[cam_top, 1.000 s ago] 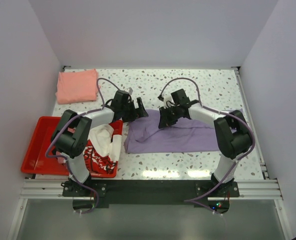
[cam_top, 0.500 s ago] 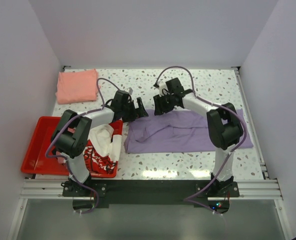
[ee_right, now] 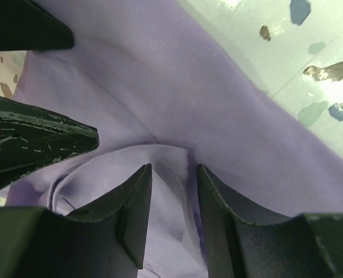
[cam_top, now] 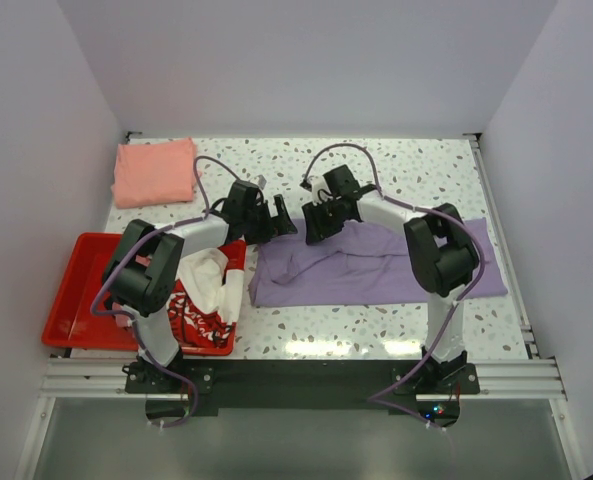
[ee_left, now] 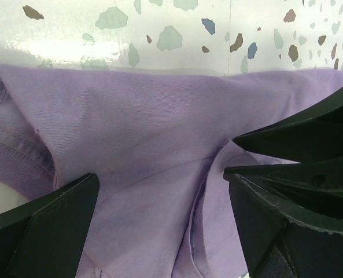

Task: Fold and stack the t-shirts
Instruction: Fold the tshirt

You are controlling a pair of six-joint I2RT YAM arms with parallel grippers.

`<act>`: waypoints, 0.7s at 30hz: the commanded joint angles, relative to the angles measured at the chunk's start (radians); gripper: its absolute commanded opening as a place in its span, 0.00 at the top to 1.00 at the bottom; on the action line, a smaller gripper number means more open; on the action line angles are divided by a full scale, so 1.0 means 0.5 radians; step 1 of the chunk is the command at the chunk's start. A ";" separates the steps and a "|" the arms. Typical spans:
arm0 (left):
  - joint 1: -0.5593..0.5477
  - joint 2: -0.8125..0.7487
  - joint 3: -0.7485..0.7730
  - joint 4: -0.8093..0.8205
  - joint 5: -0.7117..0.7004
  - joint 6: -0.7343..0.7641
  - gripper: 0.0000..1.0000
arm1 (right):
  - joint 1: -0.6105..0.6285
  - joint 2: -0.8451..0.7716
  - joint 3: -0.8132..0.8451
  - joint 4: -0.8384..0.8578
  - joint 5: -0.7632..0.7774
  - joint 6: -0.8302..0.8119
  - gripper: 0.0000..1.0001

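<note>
Seemingly three — purple tee (cam_top: 376,270), salmon tee (cam_top: 154,172), printed tee (cam_top: 204,300).

Lavender t-shirt (cam_top: 376,268) — red tray (cam_top: 73,292)

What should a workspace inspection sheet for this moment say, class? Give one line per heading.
Surface: speckled white table, glare along the near edge.
Job's things: purple tee spread at centre; pink tee folded at far left; white-and-red tee heaped in the tray.
Clutter: red tray at near left.
Grippers: left gripper wide open over the purple tee; right gripper narrowly open over it, beside the left.
Cables: purple cables loop above both arms.
Surroundings: plain white walls on three sides.
</note>
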 commanded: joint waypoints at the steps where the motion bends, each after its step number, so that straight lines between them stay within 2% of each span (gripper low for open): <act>1: 0.010 -0.004 0.004 -0.029 -0.054 0.010 0.00 | 0.012 -0.079 -0.023 0.045 -0.049 -0.012 0.59; 5: 0.010 -0.004 -0.002 -0.032 -0.054 0.013 0.00 | 0.016 -0.039 -0.014 0.035 -0.046 -0.012 0.63; 7: 0.010 -0.007 -0.002 -0.032 -0.054 0.010 0.00 | 0.016 -0.033 -0.008 0.026 -0.037 -0.012 0.72; 10: 0.010 -0.007 -0.005 -0.029 -0.054 0.010 0.00 | 0.028 -0.072 -0.035 0.044 -0.015 0.000 0.79; 21: 0.010 0.020 -0.005 -0.035 -0.063 -0.006 0.00 | 0.062 -0.394 -0.330 0.186 0.022 0.046 0.88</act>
